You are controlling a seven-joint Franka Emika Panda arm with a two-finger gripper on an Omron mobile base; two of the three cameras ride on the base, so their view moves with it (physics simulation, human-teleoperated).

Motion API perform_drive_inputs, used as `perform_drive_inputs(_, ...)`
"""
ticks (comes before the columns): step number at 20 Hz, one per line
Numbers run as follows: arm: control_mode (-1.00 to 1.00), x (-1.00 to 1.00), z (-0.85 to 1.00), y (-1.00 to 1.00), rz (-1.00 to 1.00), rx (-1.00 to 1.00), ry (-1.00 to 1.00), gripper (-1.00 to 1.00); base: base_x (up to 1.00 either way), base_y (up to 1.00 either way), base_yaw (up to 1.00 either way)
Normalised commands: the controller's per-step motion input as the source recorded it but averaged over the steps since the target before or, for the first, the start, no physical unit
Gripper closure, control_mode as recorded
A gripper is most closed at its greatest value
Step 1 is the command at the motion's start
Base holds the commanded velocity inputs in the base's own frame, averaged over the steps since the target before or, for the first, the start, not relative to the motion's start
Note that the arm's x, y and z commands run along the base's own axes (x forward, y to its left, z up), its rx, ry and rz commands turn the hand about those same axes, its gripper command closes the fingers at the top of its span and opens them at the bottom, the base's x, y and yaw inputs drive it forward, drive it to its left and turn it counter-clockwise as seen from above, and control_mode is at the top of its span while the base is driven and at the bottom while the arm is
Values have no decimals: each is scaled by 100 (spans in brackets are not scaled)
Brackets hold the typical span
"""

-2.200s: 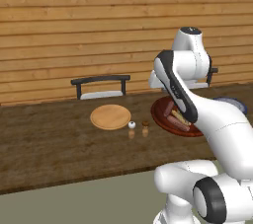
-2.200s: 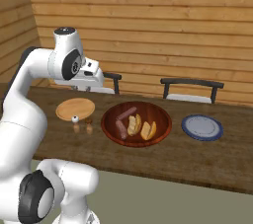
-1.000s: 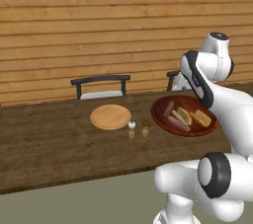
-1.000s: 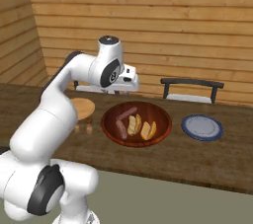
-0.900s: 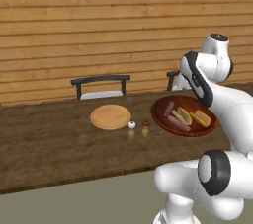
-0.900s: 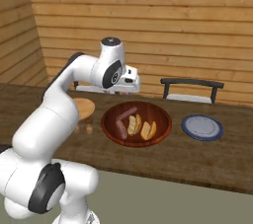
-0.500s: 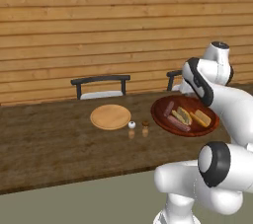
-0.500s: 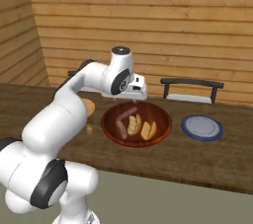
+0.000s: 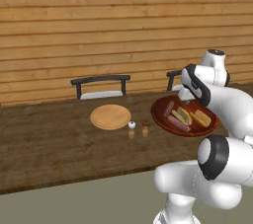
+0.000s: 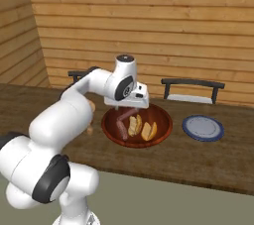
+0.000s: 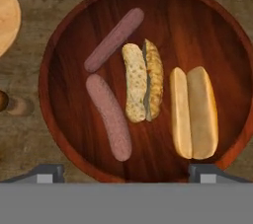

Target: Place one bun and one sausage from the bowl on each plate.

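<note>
**Hand view: gripper hanging over the bowl**

Hand view is looking straight down at the bowl [image 11: 59, 134] — two sausages [image 11: 109, 115] and two buns [image 11: 143, 81] are lying inside. The gripper [image 11: 126, 172] is hanging above, jaws spread wide, holding nothing. The tan plate [image 9: 110, 117] and blue plate [image 10: 202, 128] are sitting on either side.

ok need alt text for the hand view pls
Looking straight down into a big reddish-brown wooden bowl holding two sausages and two split buns, on a dark wooden table. The edge of a tan plate shows at upper left.
</note>
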Motion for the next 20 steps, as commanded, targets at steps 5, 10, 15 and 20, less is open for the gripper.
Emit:
perform_drive_inputs(5,-100,11,-32,-8,0,2,9,-100,0,0,0)
perform_drive_inputs(10,-100,11,-26,-8,0,3,9,-100,0,0,0)
perform_drive_inputs(15,-100,32,-28,-9,0,5,6,-100,0,0,0)
perform_drive_inputs(20,-100,45,-26,-11,0,4,7,-100,0,0,0)
